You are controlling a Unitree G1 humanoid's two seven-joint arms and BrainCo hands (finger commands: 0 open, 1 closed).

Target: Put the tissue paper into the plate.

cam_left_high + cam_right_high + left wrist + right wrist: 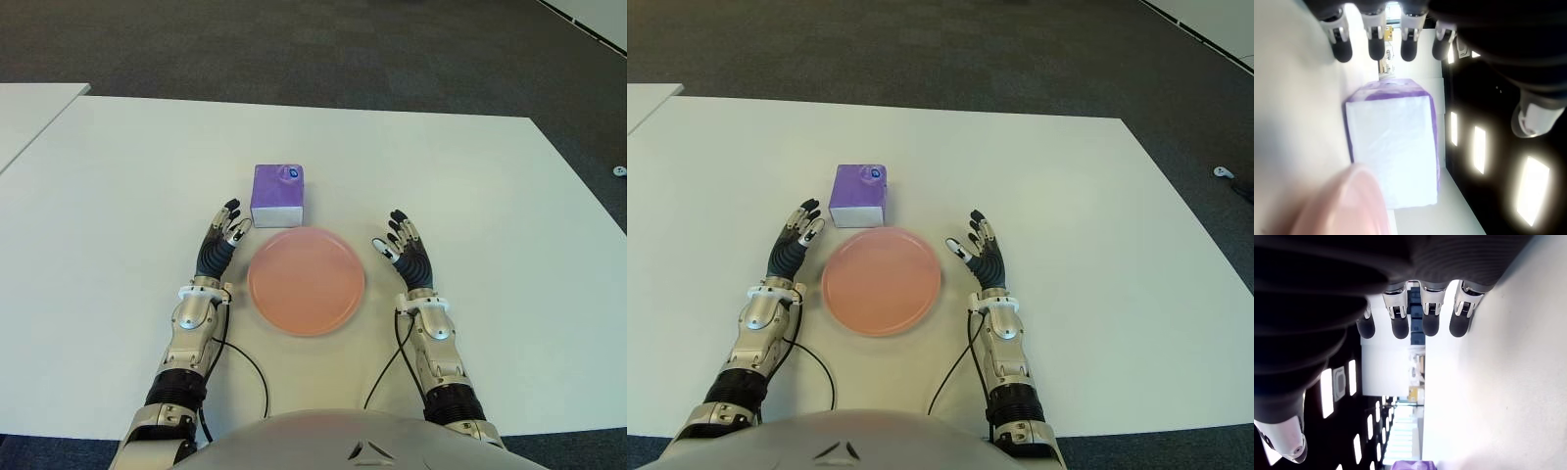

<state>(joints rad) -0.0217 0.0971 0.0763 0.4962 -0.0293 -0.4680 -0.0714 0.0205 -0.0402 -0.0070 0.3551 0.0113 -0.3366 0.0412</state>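
tissue box (278, 195), purple with a white front face, stands on the white table (509, 225) just beyond the far edge of the pink plate (306, 281), a little toward the robot's left of the plate's middle. it is near the plate rim; whether the two touch i cannot tell. nothing holds it yet, so the step in hand is the reach and grasp.

left hand (219, 246) shows just left of the plate, fingers extended and relaxed, empty, its fingertips (1374, 50) pointing at the box and close to its near left corner. right hand (405, 253) shows on the plate's right side, also with fingers straight and holding nothing, well apart from the box.

the left hand is the better placed one, by my judgement. a good grasp would bring it forward along the box's left side, thumb on one face and fingers on the opposite face, squeezing across the width rather than pinching the top. the box looks light and probably soft-walled, so a moderate grip should do; too hard could crush it, too light and it may twist out. lift it clear of the rim before moving it toward the robot, then set it flat near the plate's middle. pushing it along the table risks shoving the plate.
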